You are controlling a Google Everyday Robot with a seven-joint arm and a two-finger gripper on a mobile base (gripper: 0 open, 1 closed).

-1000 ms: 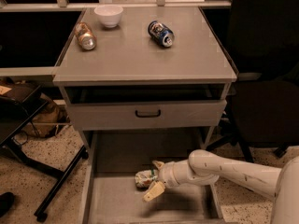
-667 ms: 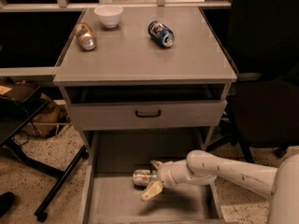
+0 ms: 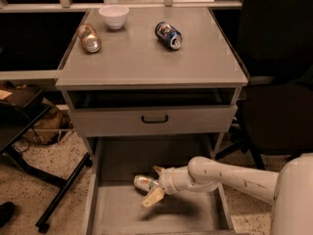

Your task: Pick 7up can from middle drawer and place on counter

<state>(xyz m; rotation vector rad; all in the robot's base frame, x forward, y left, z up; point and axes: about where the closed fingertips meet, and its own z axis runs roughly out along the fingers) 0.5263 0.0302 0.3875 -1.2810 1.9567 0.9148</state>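
The 7up can [image 3: 145, 182] lies on its side on the floor of the open middle drawer [image 3: 195, 218], left of centre. My gripper [image 3: 154, 184] reaches in from the right on a white arm [image 3: 230, 175]. It is open, with one fingertip [image 3: 158, 170] behind the can and the other [image 3: 151, 199] in front of it. The can's right end sits between the fingers, which do not clamp it. The counter [image 3: 146, 58] is above, at the top of the grey cabinet.
On the counter lie a copper-brown can [image 3: 89, 37] at the left and a dark blue can [image 3: 168, 35] at the middle, with a white bowl [image 3: 114, 16] at the back. The upper drawer front with its black handle [image 3: 154, 119] overhangs the open drawer. A black stand [image 3: 44, 180] is at the left.
My gripper has slid a little to the left along the drawer floor, and its fingers now reach further over the can. The can has shifted slightly left.
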